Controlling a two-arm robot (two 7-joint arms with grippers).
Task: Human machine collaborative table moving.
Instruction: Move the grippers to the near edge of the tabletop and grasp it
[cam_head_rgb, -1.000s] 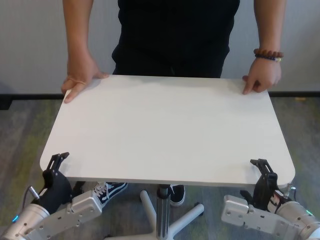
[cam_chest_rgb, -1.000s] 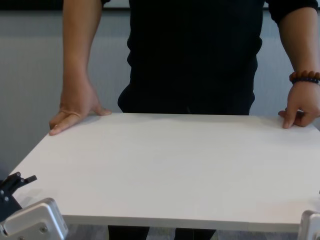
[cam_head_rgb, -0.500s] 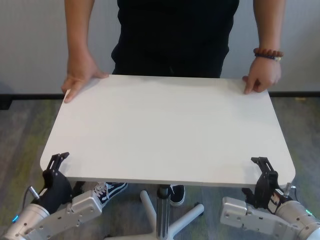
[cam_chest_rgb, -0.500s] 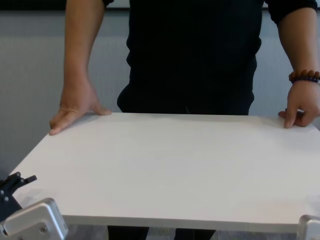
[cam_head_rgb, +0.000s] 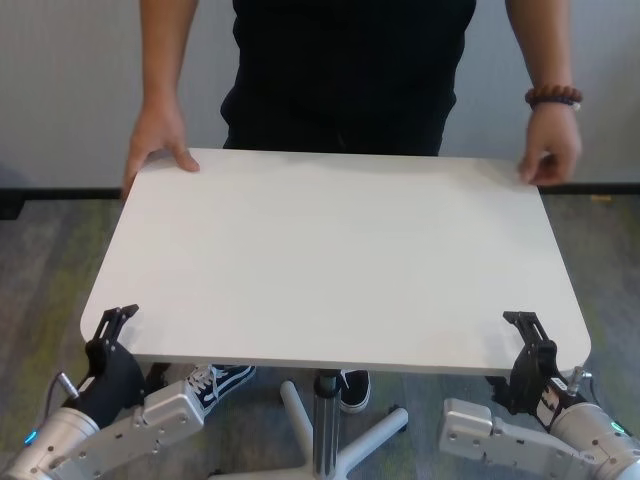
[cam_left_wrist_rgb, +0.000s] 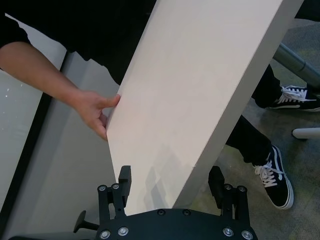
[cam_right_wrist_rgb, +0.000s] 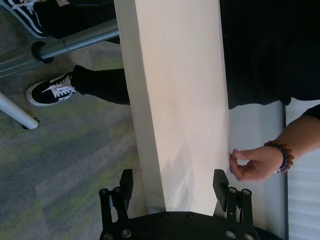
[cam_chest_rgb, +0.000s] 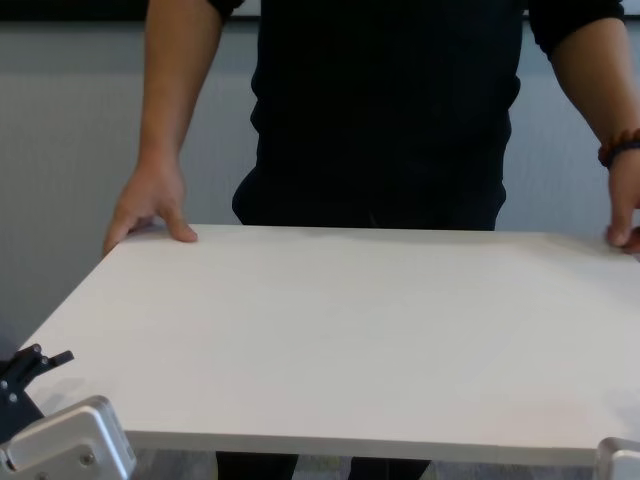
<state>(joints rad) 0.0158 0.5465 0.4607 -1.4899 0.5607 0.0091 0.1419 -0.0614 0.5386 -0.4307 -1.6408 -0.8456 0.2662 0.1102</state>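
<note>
While the human (cam_head_rgb: 350, 70) is gripping the table (cam_head_rgb: 335, 260) at its far corners, the left gripper (cam_left_wrist_rgb: 172, 187) and right gripper (cam_right_wrist_rgb: 172, 187) are straddling its near corners unclenched, so carrying is not yet starting

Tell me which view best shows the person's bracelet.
The right wrist view: the brown beaded bracelet shows fully on the wrist beside the table edge. The head view shows it smaller; the chest view only catches part at the frame edge; the left wrist view does not show it.
</note>
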